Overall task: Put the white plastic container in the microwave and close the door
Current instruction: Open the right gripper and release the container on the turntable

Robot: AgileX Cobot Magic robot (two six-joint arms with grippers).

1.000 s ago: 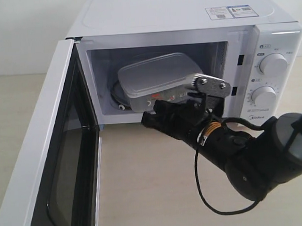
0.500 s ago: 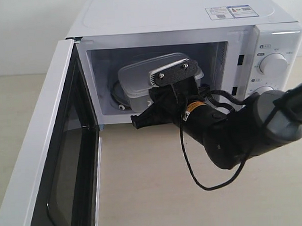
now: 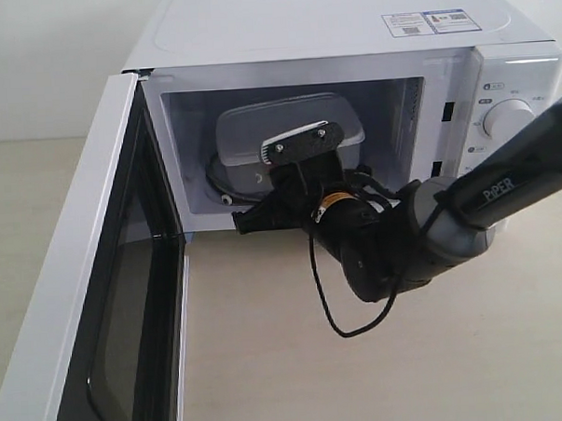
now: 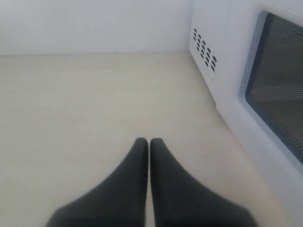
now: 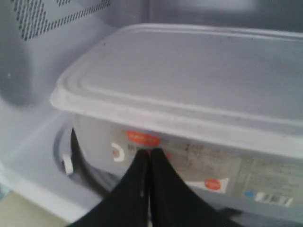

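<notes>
Reaching into the open oven, the right gripper [image 5: 150,152], black fingers pressed flat together and pinching nothing. Tips set right at the labelled side wall of the white plastic container [image 5: 189,109], just under its rimmed lid [image 5: 189,61] and below a red tag [image 5: 142,138]; true contact impossible to confirm. Directly ahead of those tips, then, the box itself, lid on, sitting level inside the microwave [image 3: 347,21] over the turntable [image 3: 211,176], well within the cavity.

Behind the gripper, the dark wrist and arm stretching back out over the sill, with a thin black cable [image 3: 327,311] looping beneath, above the pale table [image 3: 270,379]. Left of the gripper in the exterior view, the door [image 3: 88,275], swung wide open, dark window seen at a steep angle. On the opposite side, past the arm, the control panel and a round white dial [image 3: 508,118]. Above, on the casing's roof, two stickers [image 3: 431,21].

Well apart, outside the door, the left gripper [image 4: 149,142], likewise squeezed closed on nothing, poised over bare tabletop. Near it, beyond its tips, the door's dark mesh window and the casing's vent holes [image 4: 203,47].
</notes>
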